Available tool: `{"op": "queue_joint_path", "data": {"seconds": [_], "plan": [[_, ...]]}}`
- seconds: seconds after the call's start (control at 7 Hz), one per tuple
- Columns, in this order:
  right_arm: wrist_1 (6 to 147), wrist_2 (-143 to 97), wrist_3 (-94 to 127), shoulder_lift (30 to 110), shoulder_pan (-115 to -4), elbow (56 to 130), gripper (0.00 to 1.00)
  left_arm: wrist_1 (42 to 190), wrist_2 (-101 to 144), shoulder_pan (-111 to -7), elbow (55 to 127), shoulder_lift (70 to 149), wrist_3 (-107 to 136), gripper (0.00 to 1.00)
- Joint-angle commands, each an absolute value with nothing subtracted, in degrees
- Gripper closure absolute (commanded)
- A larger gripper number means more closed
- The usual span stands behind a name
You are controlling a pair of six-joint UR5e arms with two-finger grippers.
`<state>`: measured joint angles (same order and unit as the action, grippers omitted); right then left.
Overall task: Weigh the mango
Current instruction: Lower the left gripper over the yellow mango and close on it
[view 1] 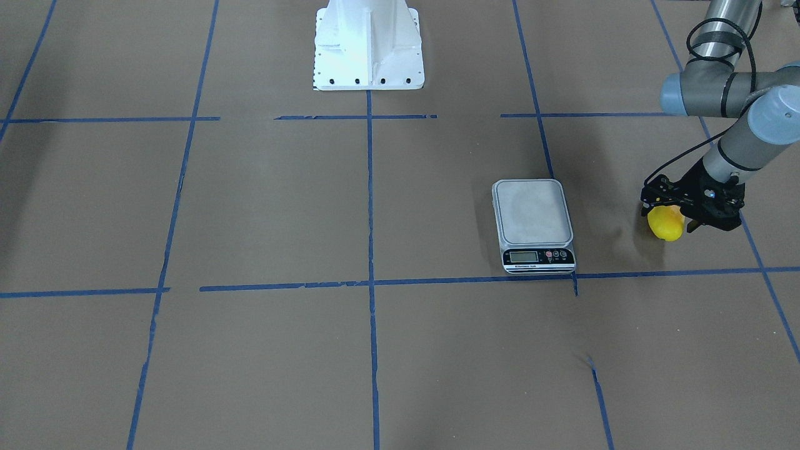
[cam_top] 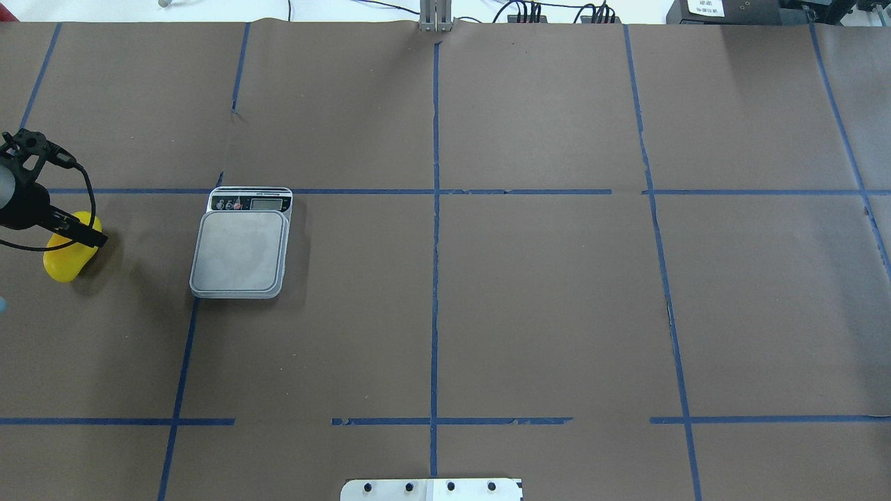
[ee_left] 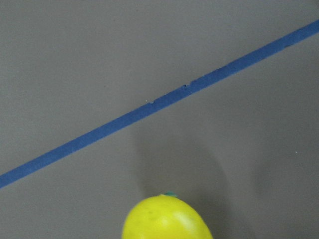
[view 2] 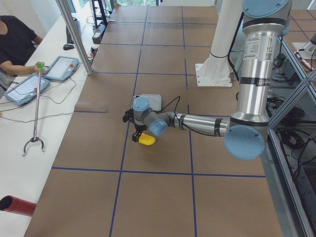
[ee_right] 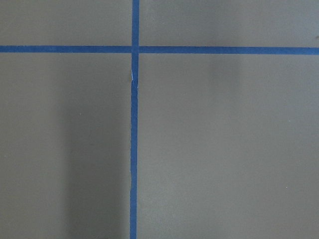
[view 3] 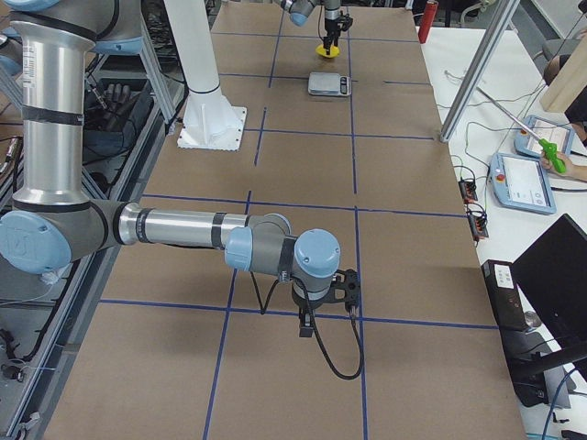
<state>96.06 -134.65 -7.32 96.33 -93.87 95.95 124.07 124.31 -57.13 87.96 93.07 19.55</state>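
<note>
The left gripper (view 1: 669, 217) is pointing down with its jaws wide open over the upper end of the mango (view 1: 665, 228), one black finger (view 1: 646, 207) on each side of the fruit. The yellow body is showing below and slightly to one side of the jaws; whether it is resting on the table (view 1: 250, 206) or riding just above it cannot be told. In the left wrist view the mango's rounded tip is showing directly beneath the jaws, and a blue tape line (ee_left: 159, 99) is running obliquely across the brown paper beyond it. Near these jaws, toward the table's middle and apart from the fruit, the scale (view 1: 532, 212) is sitting flat, its grey platform (cam_top: 240, 250) lying bare and its display (view 1: 524, 256) facing away from the robot. Farther from the jaws, the white pedestal (view 1: 369, 44) is standing at the robot's edge of the table. The right gripper (view 3: 346, 293) is hanging low over the table, well apart from the scale and fruit; its jaws are wide apart. Under them a tape cross (ee_right: 134, 49) is showing.
</note>
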Motion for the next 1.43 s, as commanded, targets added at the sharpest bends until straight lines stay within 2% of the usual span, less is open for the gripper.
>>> {"op": "queue_joint_path", "data": {"seconds": [0.0,0.86,1.0,1.14,1.29], "plan": [[96.1,-134.6,-7.4,96.3,-93.9,95.9,0.00,124.3,125.8,-57.1,87.7,93.1,19.7,0.00],[96.1,-134.6,-7.4,96.3,-93.9,95.9,0.00,124.3,125.6,-57.1,85.9,91.7,25.5,0.00],[96.1,-134.6,-7.3,96.3,-93.9,96.0,0.00,124.3,125.7,-57.1,86.0,91.7,27.0,0.42],[96.1,-134.6,-7.4,96.3,-93.9,95.9,0.00,124.4,125.8,-57.1,86.4,91.8,28.9,0.94],[96.1,-134.6,-7.3,96.3,-93.9,95.9,0.00,124.4,126.0,-57.3,88.4,91.6,30.9,1.00]]}}
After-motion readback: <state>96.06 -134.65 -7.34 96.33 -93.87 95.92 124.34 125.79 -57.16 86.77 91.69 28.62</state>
